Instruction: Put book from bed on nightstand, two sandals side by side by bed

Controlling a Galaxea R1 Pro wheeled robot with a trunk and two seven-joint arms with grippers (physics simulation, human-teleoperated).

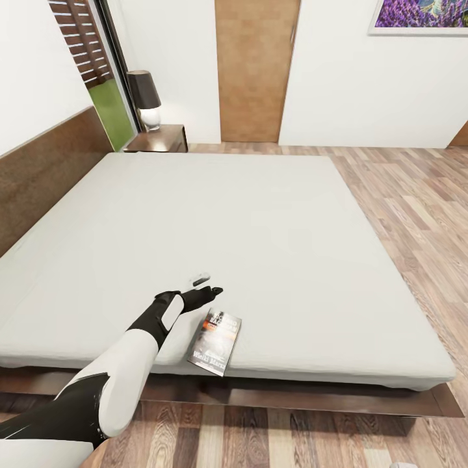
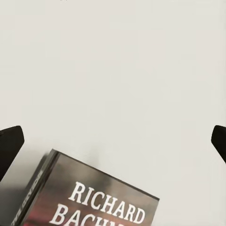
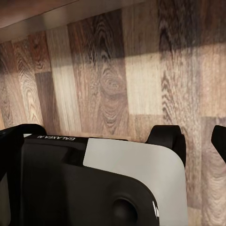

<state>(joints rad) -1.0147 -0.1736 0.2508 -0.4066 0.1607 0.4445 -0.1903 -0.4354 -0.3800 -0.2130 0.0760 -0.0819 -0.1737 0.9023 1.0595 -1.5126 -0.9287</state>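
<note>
Head view: we see the bed (image 1: 273,214), its pale grey mattress bare apart from the book (image 1: 216,342), which lies flat near the long edge on the robot's side, cover up and slightly askew; the dark wood frame (image 1: 312,398) runs below the mattress, and the headboard (image 1: 45,166) stands along the left. The left arm reaches over the mattress; the left gripper (image 1: 207,285) hovers just beyond the book's far end, near it but apart from it, with one pale finger and one dark finger parted. In the far corner we note the nightstand (image 1: 159,138) beside the headboard, carrying a lamp (image 1: 145,99) with a dark shade; behind it are a window (image 1: 97,71), a brown door (image 1: 255,68) and a lavender picture (image 1: 419,14); plank floor (image 1: 416,195) lies to the right of the bed.

Left wrist view: the book (image 2: 92,197) shows white "RICHARD BACH" lettering; the dark fingertips (image 2: 9,143) sit at opposite edges, jaws spread wide, holding nothing.

Right wrist view: we see wood floor (image 3: 113,80) and part of the robot's body (image 3: 89,183); the right gripper (image 3: 113,141) shows dark fingertips (image 3: 219,139) set wide apart, with nothing between them.
</note>
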